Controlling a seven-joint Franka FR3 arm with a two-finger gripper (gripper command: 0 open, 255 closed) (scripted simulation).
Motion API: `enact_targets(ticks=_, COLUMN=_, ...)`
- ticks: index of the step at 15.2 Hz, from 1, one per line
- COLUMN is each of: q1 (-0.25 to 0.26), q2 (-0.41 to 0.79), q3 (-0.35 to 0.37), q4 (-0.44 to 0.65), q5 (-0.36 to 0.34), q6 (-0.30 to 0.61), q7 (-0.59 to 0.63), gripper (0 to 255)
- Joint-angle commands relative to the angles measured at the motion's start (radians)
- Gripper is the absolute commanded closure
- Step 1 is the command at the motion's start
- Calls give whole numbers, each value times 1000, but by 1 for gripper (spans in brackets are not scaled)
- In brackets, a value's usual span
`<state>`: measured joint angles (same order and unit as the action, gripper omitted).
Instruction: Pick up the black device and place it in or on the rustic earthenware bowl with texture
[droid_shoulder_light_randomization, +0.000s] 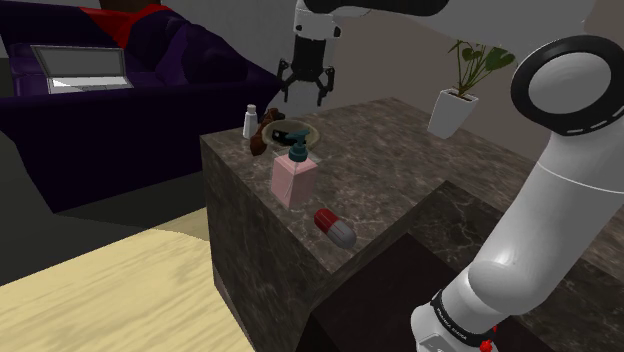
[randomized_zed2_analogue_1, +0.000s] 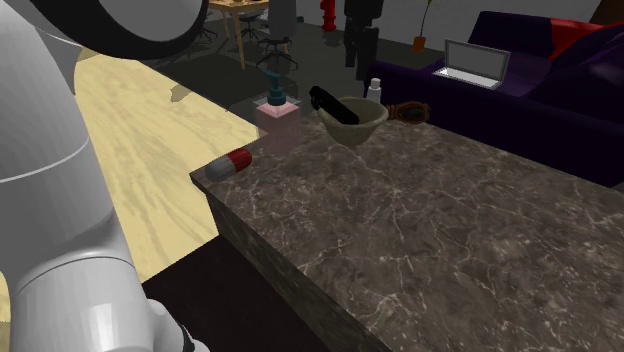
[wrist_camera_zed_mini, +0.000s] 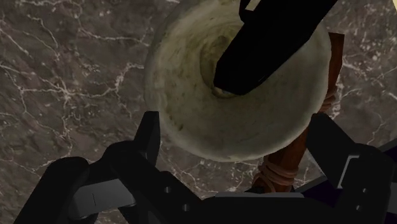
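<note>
My gripper (droid_shoulder_light_randomization: 303, 96) hangs over the bowl (wrist_camera_zed_mini: 181, 95), jaws wide apart, holding nothing. Black device (wrist_camera_zed_mini: 273, 38) lies inside the bowl, one end leaning over the rim. Best move, I judge: rise straight up, no sideways drift, clear of the pink dispenser (droid_shoulder_light_randomization: 293, 178) nearby.

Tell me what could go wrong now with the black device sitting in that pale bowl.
The long black device lies tilted in the pale rough-textured round bowl, with one end poking out over the rim, so it might slide or tip out. The open black two-finger gripper hangs just above the bowl, and a sloppy retreat could clip the device's raised end.
</note>
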<state>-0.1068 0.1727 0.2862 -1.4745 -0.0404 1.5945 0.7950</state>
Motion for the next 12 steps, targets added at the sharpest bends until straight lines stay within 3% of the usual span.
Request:
enact_targets(ticks=1, q1=3, q2=11, q3=1, q4=48, q5=-3, q6=-38, q7=1, gripper=0)
enact_targets(ticks=4, q1=13, q2=52, q3=4, q4=200, q5=-15, q6=-149, q7=7, gripper=0)
enact_targets(ticks=12, q1=13, q2=52, q3=4, q4=200, q5=-15, q6=-149, q7=7, gripper=0)
